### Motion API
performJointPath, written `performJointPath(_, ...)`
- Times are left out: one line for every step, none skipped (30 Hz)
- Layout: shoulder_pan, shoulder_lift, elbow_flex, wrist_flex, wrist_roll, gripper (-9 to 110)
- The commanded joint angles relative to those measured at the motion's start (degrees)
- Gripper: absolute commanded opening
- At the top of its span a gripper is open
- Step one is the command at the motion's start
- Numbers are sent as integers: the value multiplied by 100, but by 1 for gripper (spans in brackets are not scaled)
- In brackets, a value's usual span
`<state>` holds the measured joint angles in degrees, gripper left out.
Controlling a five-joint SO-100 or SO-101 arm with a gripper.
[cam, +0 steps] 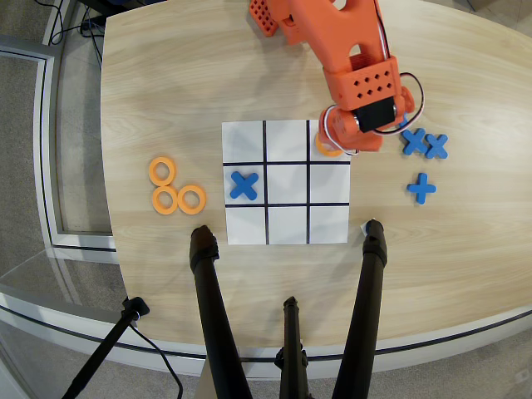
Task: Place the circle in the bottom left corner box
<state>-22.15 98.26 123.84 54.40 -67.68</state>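
1. From overhead, the orange arm covers its gripper [339,143], so I cannot tell whether it grips or has let go.
2. The circle [327,150] peeks out in the bottom left corner box [329,141], pictured upper right.
3. Best to release it flat, inside the black lines, then lift straight up.
4. Flat plastic ring, white paper grid [287,224], pale woodgrain counter [183,75].

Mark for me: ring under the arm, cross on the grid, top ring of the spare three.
ring [326,150]: overhead view, visible lower-left rim
cross on grid [243,185]: overhead view, centre
top spare ring [155,170]: overhead view, left rim
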Motion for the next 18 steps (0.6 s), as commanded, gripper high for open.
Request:
performJointPath(79,431,-598,650,-211,11)
performJointPath(97,527,-756,800,-229,11)
performJointPath(114,633,-861,879,-246,11)
performJointPath(123,747,-949,905,-246,11)
performJointPath(141,879,-1028,932,-246,11)
performJointPath(176,1028,-1099,976,-246,11)
performJointPath(211,1204,-1143,1046,-255,11)
performJointPath(264,1424,-1151,1116,-272,11)
performJointPath(316,1670,-1143,1213,-316,11)
performJointPath(387,1978,-1063,1292,-369,11)
performJointPath(457,2312,-949,1354,-413,11)
performJointPath(527,2654,-773,1371,-466,11)
performJointPath(606,3041,-519,1354,-545,11)
performJointPath(677,3437,-246,1354,-642,11)
performJointPath(738,3832,70,1345,-738,11)
performJointPath(817,4254,413,1336,-826,11)
performJointPath(888,4667,791,1327,-949,11)
performJointPath(967,5080,1178,1318,-1063,11)
